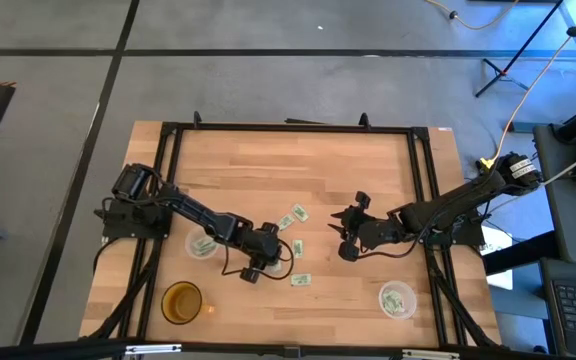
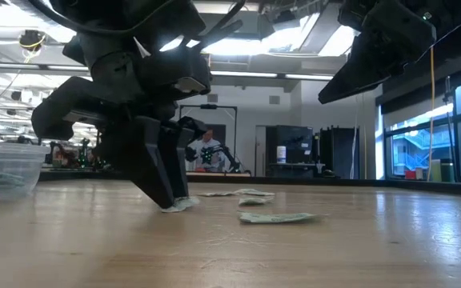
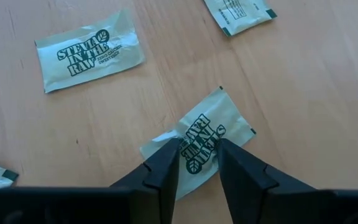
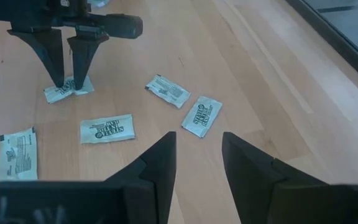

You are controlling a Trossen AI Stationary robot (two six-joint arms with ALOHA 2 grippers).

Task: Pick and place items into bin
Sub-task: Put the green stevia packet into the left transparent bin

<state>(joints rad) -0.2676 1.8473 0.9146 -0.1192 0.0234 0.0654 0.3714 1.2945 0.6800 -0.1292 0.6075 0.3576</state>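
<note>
1. Five packets lay loose on the wooden bench (image 1: 298,170), clustered near its middle between the two arms
2. The left gripper (image 3: 199,163) stood fingertips-down on the bench, its jaws narrowly spread and straddling one pale green packet (image 3: 197,140) printed with dark lettering; the fingertips (image 3: 166,163) pressed on the packet's near half, which looked slightly crumpled, and it was not lifted
3. In the low view that same left gripper (image 2: 166,188) touched the bench surface with the packet (image 2: 181,205) showing at its tips
4. A second packet (image 3: 89,55), lettered side up, lay flat just beyond the held-down one, and a third (image 3: 238,12) lay face-down farther off, partly cut by the frame edge
5. The right gripper (image 4: 199,158) hovered above the bench, well apart from any packet, with its jaws spread and nothing between them; from its wrist view the packets (image 4: 107,129) were scattered ahead of it, and the left gripper (image 4: 67,79) showed beyond them
6. A clear cup (image 1: 202,244) holding packets sat beside the left arm, another clear cup (image 1: 397,299) with packets sat near the right front of the bench, and an amber cup (image 1: 181,302) stood at the left front
7. A person (image 2: 207,152) was visible in the room beyond the bench
</note>
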